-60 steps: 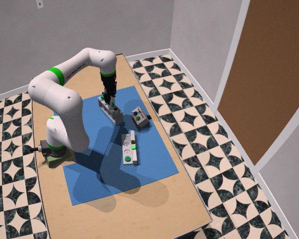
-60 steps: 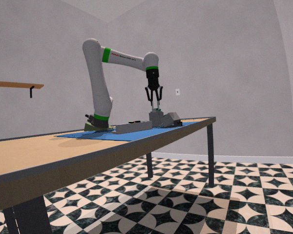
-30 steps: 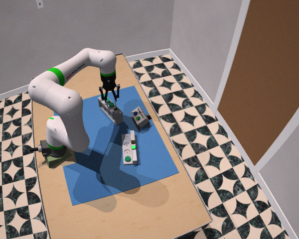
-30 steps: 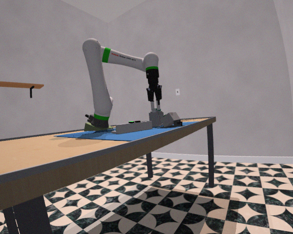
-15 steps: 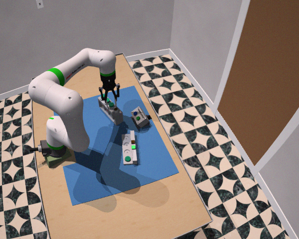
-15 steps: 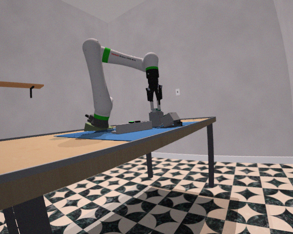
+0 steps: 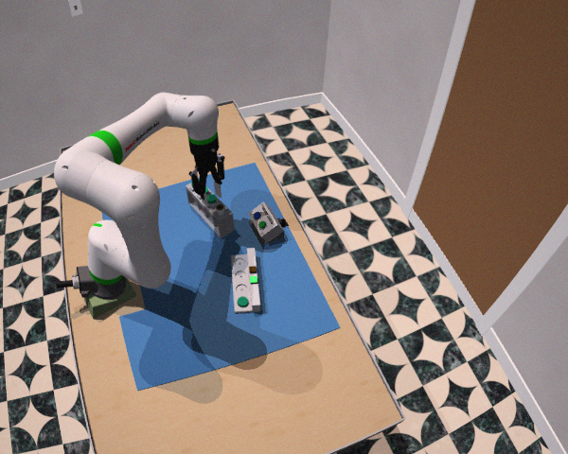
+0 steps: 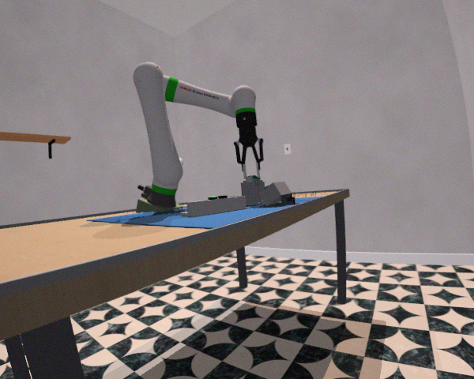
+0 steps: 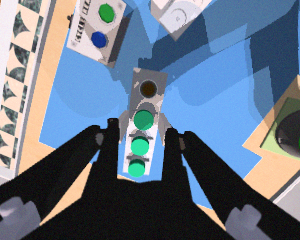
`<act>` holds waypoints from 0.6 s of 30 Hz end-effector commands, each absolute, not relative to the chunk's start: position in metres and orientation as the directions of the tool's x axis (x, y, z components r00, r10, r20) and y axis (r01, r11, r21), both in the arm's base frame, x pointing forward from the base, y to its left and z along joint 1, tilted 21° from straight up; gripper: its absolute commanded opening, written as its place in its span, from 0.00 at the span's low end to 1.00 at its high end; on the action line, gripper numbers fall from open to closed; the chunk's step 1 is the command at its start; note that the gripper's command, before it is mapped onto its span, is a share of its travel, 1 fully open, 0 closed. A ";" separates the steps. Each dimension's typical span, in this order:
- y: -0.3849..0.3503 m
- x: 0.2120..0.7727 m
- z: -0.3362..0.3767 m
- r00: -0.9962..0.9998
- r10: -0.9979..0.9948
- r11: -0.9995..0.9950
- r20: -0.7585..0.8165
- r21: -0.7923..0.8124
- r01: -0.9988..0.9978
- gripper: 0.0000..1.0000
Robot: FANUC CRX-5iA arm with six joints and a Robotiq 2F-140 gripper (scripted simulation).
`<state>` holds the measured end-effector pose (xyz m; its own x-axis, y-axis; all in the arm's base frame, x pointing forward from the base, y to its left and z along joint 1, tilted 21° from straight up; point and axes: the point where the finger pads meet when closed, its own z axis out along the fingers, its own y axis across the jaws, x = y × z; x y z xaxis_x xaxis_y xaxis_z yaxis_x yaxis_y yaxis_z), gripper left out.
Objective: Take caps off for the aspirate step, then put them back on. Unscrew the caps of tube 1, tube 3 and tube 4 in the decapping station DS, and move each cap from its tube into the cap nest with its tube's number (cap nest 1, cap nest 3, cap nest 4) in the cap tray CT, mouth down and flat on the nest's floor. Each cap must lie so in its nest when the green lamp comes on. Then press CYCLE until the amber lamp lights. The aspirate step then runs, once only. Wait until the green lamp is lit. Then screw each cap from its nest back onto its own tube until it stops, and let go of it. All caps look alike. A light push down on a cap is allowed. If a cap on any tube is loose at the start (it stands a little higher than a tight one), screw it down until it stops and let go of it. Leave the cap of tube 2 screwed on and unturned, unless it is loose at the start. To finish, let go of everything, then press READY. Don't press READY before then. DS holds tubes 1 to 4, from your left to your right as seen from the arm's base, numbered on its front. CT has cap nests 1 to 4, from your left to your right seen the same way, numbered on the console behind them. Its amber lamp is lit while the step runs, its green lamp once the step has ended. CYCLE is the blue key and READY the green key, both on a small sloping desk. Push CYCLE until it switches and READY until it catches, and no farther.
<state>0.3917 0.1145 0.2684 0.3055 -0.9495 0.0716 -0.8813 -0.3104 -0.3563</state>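
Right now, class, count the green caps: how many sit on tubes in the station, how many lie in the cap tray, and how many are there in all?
green caps on tubes: 3
green cap in a nest of the cap tray: 1
Total: 4

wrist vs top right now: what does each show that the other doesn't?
Wrist only: the full row in the decapping station, three green caps and one open tube at the far end. The gripper is open, its fingers flanking the cap next to the open tube.
Top only: the whole cap tray, one green cap in a nest, green lamp lit, and the full arm.
Both: key desk, blue key, green key, blue mat.
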 end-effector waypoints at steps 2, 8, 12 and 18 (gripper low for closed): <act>0.115 0.392 0.269 0.488 -0.864 -0.499 0.123 -0.328 -0.802 0.35; 0.115 0.392 0.269 0.665 -0.721 -0.691 0.197 -0.290 -0.663 0.35; 0.115 0.392 0.269 0.669 -0.716 -0.696 0.199 -0.288 -0.658 0.35; 0.115 0.392 0.269 0.669 -0.716 -0.696 0.199 -0.288 -0.658 0.00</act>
<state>0.3916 0.1146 0.2684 0.6662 -0.7180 0.2016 -0.6597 -0.6935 -0.2897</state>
